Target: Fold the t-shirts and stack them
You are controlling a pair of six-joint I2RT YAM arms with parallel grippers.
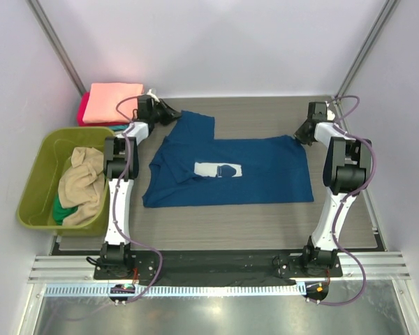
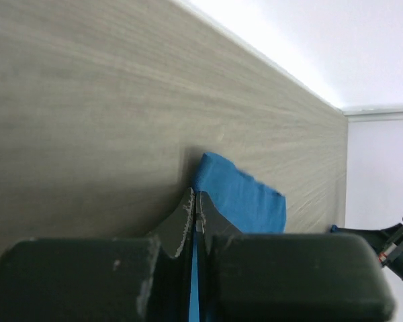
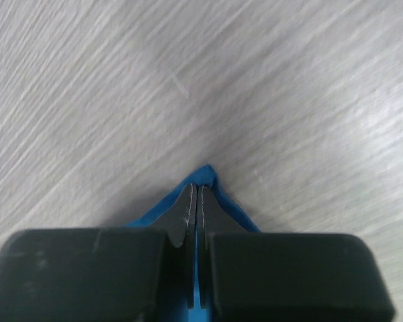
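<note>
Nearest my bases, the wood-grain table (image 1: 216,223) lies bare in a strip before the navy blue t-shirt (image 1: 265,178), which is spread flat across the middle with its white inner patch (image 1: 218,169) facing up. Off to my left an olive-green tub (image 1: 36,183) holds a crumpled tan t-shirt (image 1: 84,183) with a bit of green cloth (image 1: 64,209) under it. Farther out, my right gripper (image 3: 197,194) is clenched on the navy shirt's far right corner, a blue point (image 3: 207,174) of it poking out past my pressed-together fingertips. My left gripper (image 2: 195,201) is likewise clamped on blue cloth (image 2: 245,198) at the shirt's far left part, low over the table. At the far left corner, a folded salmon-pink t-shirt (image 1: 113,101) lies on top of a red one (image 1: 82,115).
</note>
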